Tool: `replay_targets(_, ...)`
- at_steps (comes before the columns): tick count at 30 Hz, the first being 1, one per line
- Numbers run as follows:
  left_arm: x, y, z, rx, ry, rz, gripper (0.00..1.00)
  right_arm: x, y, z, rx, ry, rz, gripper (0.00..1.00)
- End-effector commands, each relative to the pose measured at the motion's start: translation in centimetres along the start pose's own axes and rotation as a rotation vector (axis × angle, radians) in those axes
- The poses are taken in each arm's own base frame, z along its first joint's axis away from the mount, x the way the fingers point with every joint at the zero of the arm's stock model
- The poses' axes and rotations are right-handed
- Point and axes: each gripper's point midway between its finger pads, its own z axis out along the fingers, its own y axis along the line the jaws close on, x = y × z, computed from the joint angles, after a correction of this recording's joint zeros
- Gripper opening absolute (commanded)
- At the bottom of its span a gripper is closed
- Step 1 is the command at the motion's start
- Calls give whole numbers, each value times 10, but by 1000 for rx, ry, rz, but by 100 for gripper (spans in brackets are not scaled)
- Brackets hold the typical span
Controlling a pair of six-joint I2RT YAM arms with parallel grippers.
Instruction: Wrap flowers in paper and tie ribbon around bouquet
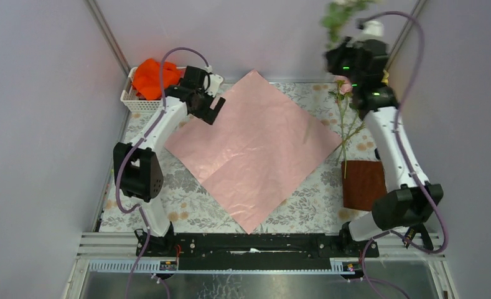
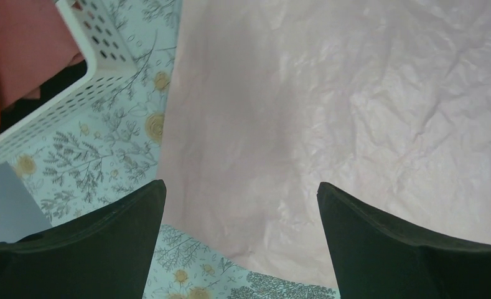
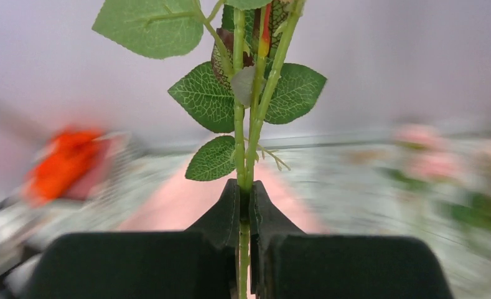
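The paper (image 1: 253, 146) lies flat on the bench (image 1: 187, 199) as a diamond, pink side up. Over its left corner hangs the left pincer (image 2: 241, 185), jaws spread wide and holding nothing. Right of the paper, the right pincer (image 3: 244, 193) is clamped on the flowers' (image 3: 206, 96) thin green stems, held aloft — a pink bloom (image 1: 345, 88) lies on the bench beside the paper's right corner.

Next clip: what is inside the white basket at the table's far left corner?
An orange cloth and a dusky pink one lie in the white basket, and the orange one bulges above the rim. Whatever lies under the two cloths is covered and cannot be seen.
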Motion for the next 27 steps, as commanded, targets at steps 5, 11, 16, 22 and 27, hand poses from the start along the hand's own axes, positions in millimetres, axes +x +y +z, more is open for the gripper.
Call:
replay_targets(5, 21, 33, -6, 4, 3, -142, 99, 182, 228, 52, -440, 316, 161, 0)
replay_targets(11, 31, 34, -2, 2, 22, -163, 99, 263, 235, 120, -348, 441, 25, 18)
replay_targets(16, 34, 33, -2, 7, 24, -154, 99, 264, 170, 139, -289, 576, -121, 66)
replay_targets(22, 37, 34, 0, -4, 35, -158, 99, 202, -8, 111, 66, 507, -27, 70)
replay_targets(27, 36, 32, -1, 5, 28, -162, 99, 220, -160, 71, 357, 541, 169, 88)
